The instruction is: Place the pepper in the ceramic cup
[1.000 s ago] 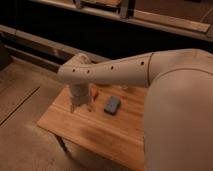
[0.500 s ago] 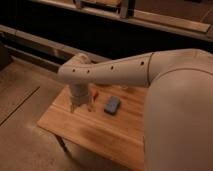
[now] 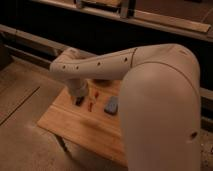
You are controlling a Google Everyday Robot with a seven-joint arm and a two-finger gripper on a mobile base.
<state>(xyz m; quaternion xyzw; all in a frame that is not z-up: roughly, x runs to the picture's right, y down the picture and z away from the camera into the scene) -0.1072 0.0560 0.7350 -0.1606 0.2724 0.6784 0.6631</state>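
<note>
While the gripper [image 3: 79, 100] is kept unclenched well above the wooden desk [image 3: 65, 122], the pepper [image 3: 91, 105], small, slender and red-orange, is seen lying ungrasped below it, near a blue-grey pad [image 3: 112, 105].

Workshop or lab (wooden table [image 3: 65, 125], concrete floor [image 3: 20, 102]).

Wooden table [image 3: 75, 126] holds pepper [image 3: 91, 105], blue-grey pad [image 3: 111, 106]; gripper [image 3: 79, 101] well above table.
</note>
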